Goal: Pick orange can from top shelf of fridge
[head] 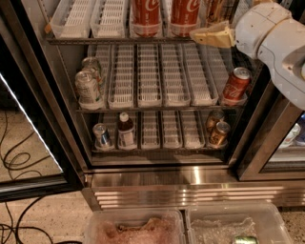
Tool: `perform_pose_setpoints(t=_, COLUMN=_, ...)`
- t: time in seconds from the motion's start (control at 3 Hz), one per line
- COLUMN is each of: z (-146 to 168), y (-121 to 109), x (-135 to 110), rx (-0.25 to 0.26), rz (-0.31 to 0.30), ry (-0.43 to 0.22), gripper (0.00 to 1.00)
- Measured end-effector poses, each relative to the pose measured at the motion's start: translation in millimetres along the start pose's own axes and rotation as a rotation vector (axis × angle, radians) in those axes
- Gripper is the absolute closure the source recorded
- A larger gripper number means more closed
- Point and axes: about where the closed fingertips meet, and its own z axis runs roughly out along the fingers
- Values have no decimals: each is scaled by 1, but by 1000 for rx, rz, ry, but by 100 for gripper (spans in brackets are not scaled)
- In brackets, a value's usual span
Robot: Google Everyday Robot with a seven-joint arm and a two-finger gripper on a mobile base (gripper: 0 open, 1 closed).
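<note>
Starting nearest the camera, two clear plastic tubs [136, 228] sit before the stainless base of the fridge [190, 178]. Farther in, at the right front edge of the top shelf [119, 41], the gripper [198, 35] hangs level with the rack lip. Its tan tip points left toward the red Coca-Cola cans [145, 16]. It is spread wide. The orange can [215, 10] stands upright just behind and above that tip, so the reach likely must go deeper and slightly up.
</note>
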Motion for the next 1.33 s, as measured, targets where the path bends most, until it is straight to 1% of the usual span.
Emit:
perform_pose_setpoints(t=0.33, z=0, y=0, x=0, rx=0, rz=0, ry=0, gripper=0)
perform_pose_setpoints(t=0.67, z=0, y=0, x=0, rx=0, rz=0, ry=0, gripper=10)
perform_pose_setpoints(t=1.0, z=0, y=0, x=0, rx=0, rz=0, ry=0, gripper=25)
perform_pose_setpoints(t=1.33, z=0, y=0, x=0, rx=0, rz=0, ry=0, gripper=21)
